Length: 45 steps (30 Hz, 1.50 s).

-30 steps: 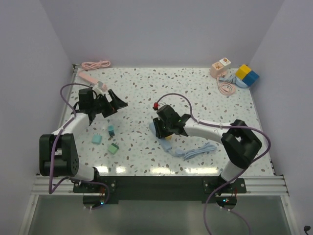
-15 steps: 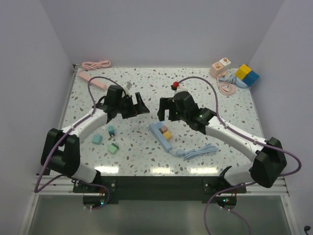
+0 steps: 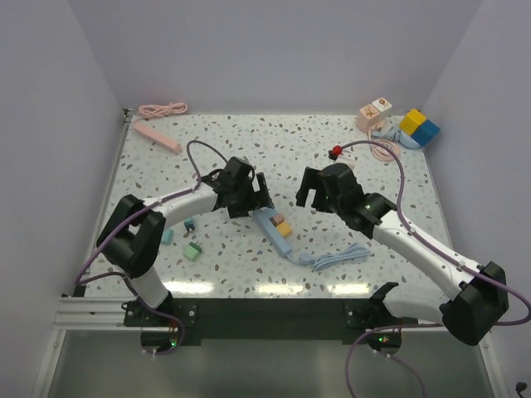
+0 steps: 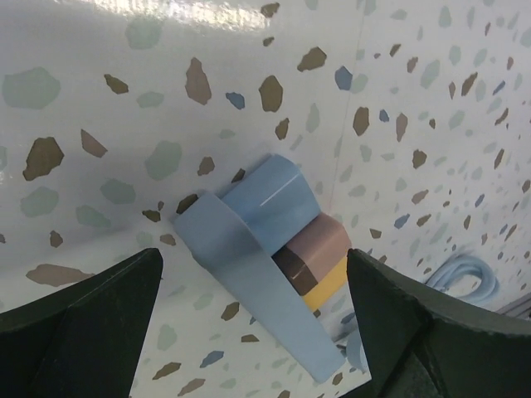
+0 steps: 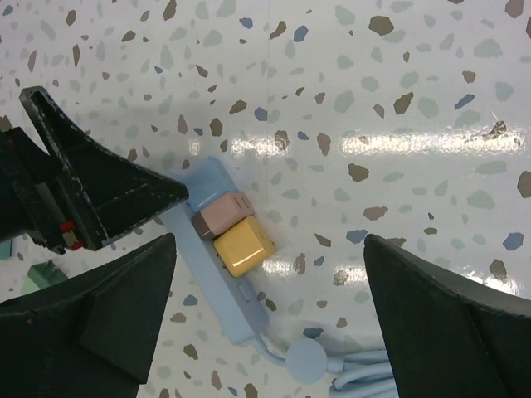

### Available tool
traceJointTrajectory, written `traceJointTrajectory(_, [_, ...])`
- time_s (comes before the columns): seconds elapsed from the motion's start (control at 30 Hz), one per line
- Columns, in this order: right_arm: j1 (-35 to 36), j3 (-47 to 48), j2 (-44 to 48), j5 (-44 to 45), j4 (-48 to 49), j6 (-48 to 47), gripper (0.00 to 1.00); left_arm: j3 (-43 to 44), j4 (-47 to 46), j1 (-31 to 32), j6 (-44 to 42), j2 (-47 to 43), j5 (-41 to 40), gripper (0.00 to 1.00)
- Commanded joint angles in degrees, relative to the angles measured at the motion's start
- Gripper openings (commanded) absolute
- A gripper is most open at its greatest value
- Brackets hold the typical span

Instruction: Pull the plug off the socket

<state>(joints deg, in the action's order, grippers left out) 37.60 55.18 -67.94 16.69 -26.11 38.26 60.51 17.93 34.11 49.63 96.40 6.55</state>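
Observation:
A light blue power strip, the socket [image 3: 267,220] [image 4: 249,257] [image 5: 212,280], lies flat mid-table. Three cube plugs sit in it side by side: a light blue plug, a pink plug [image 3: 278,219] [image 4: 322,240] [image 5: 222,214] and a yellow plug [image 3: 284,229] [image 4: 330,286] [image 5: 243,243]. My left gripper [image 3: 252,199] [image 4: 257,332] is open at the strip's far end, its fingers wide on either side and touching nothing. My right gripper [image 3: 314,194] [image 5: 270,319] hangs open above and to the right of the plugs, holding nothing.
The strip's blue cable [image 3: 340,255] [image 5: 390,383] lies coiled near its front end. Small green blocks [image 3: 192,251] lie at front left. A pink strip [image 3: 158,137] and a pink cable [image 3: 163,109] are at back left. A pink socket [image 3: 375,112] and a yellow-blue block [image 3: 420,127] are at back right.
The right gripper, shut down at the strip a second ago, has opened and pulled back to the right. The left arm has swung right from the table's left side to the strip's far end.

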Motion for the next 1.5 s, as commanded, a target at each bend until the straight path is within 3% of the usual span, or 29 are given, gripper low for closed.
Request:
traceJointTrajectory(0.0, [0.2,-0.6,1.9,2.1,-1.7,2.9,0.98,3.0,2.1,0.0,5.8,2.5,-5.5,0.97])
traceJointTrajectory(0.3, [0.2,-2.5,3.3,2.6,-3.0,3.4,0.98,2.9,-0.5,2.4,7.8,6.6,-3.2,0.84])
traceJointTrajectory(0.37, [0.2,-3.0,3.0,2.2,-2.9,3.5,0.98,2.0,-1.3,2.8,7.9,6.7,-2.5,0.75])
traceJointTrajectory(0.5, [0.2,-3.2,3.0,1.7,-3.2,3.9,0.97,0.3,-3.9,3.1,8.4,6.2,-1.1,0.48])
traceJointTrajectory(0.53, [0.2,-3.5,3.1,1.6,-3.1,3.9,0.97,0.0,-4.0,3.1,8.4,6.0,-1.0,0.37])
traceJointTrajectory(0.63, [0.0,-4.1,3.6,0.4,-2.5,3.4,0.96,-0.8,-5.4,3.1,8.1,5.3,-0.6,0.21])
traceJointTrajectory(0.7, [-0.6,-4.8,3.6,-1.2,-1.4,2.5,0.96,-2.0,-9.7,2.8,6.6,5.1,1.6,0.15])
traceJointTrajectory(0.77, [-1.9,-5.5,3.8,-6.1,-0.1,1.4,0.96,-3.7,-13.3,2.3,5.9,5.0,5.2,0.01])
traceJointTrajectory(0.9, [-4.0,-10.5,6.2,-20.1,12.3,-0.6,0.96,-8.9,-35.3,-1.5,5.4,4.9,17.0,0.00])
traceJointTrajectory(0.97, [-5.3,-14.4,7.4,-28.5,19.7,0.2,0.96,-11.9,-41.4,-2.9,7.3,5.0,22.7,0.00])
traceJointTrajectory(1.0, [-5.7,-16.9,7.6,-31.1,22.3,1.3,0.96,-13.3,-51.6,-4.2,9.8,5.3,24.9,0.00])
traceJointTrajectory(1.1, [-6.5,-20.3,7.9,-37.8,29.6,3.8,0.95,-14.8,-62.5,-6.4,13.2,6.9,29.9,0.00])
traceJointTrajectory(1.3, [-6.9,-23.3,7.9,-39.8,30.7,2.1,0.95,-13.2,-79.2,-8.7,22.1,11.6,37.1,0.00])
traceJointTrajectory(1.47, [-7.6,-26.7,8.3,-40.1,33.8,-1.2,0.98,-11.9,-87.1,-9.1,27.3,14.6,42.2,0.00])
